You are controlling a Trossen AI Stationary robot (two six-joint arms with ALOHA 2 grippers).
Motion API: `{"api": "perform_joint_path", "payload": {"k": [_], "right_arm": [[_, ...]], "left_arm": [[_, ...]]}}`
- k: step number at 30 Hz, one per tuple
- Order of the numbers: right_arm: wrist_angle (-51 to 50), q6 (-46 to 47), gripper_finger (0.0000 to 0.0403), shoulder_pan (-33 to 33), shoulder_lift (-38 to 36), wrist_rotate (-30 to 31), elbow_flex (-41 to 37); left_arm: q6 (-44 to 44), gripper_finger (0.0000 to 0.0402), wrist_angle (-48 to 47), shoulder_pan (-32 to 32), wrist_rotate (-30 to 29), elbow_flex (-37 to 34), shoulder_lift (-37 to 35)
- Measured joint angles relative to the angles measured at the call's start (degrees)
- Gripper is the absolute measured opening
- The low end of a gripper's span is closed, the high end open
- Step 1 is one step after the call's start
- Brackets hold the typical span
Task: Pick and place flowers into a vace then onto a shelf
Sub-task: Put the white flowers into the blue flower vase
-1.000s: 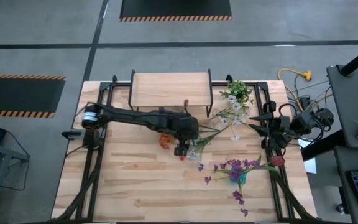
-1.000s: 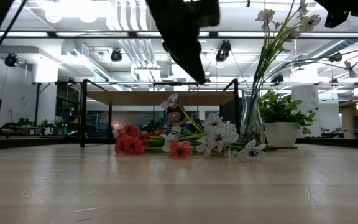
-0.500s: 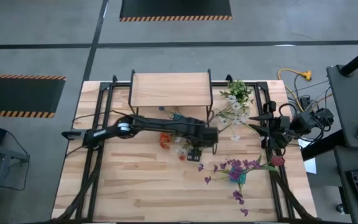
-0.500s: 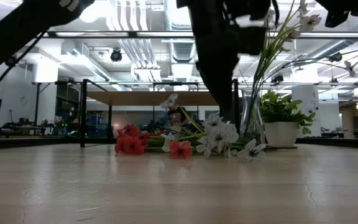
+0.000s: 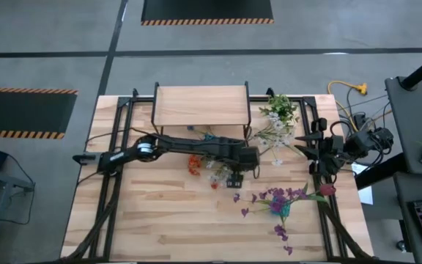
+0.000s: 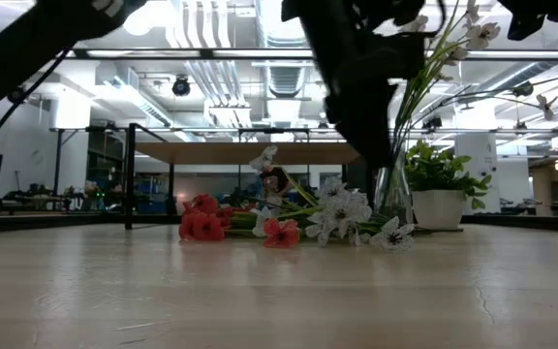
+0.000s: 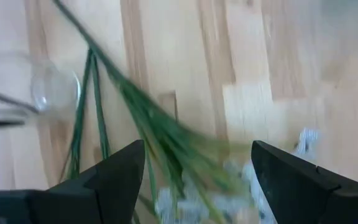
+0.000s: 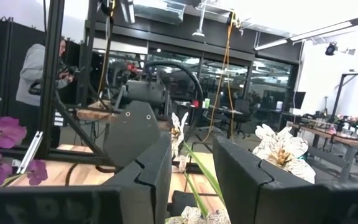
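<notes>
Left hand (image 5: 234, 178), held wide apart at frame centre, is hung right above the flowers (image 5: 218, 170) lying sideways

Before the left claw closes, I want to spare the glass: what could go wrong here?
1. The open left claw hovers over loose white flowers on the table, close by the glass vase; the arm could bump it.
2. Several green stems lie together under it, so it may grab more than one.
3. The right claw is near the vase's flowers; the arms could tangle.
</notes>
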Motion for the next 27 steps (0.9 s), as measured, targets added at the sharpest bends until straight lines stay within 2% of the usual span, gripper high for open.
{"api": "perform_joint_path", "payload": {"k": [1, 4, 6, 10, 12, 27], "right_arm": [[0.0, 0.0, 0.0109, 0.0, 0.0, 0.0, 0.0], [-0.1, 0.0, 0.0109, 0.0, -0.2, 0.0, 0.0], [-0.1, 0.0, 0.0109, 0.0, -0.2, 0.0, 0.0], [0.0, -0.1, 0.0109, 0.0, -0.2, 0.1, 0.1], [0.1, 0.0, 0.0109, 0.0, -0.1, 0.0, 0.2], [0.2, 0.0, 0.0109, 0.0, -0.1, 0.0, 0.6]], "left_arm": [[0.0, 0.0277, -0.6, 0.0, 0.0, 1.8, 1.7], [1.5, 0.0277, 1.8, 0.0, -0.8, -2.0, 2.8], [0.1, 0.0277, 0.8, 0.3, -3.8, -2.3, 4.1], [-0.8, 0.0277, 0.1, 0.9, -7.1, 1.7, 7.1], [-0.1, 0.0277, 2.2, 0.9, -7.2, 0.4, 7.0], [0.7, 0.0276, -0.7, -0.3, -6.8, 1.5, 8.5]]}}
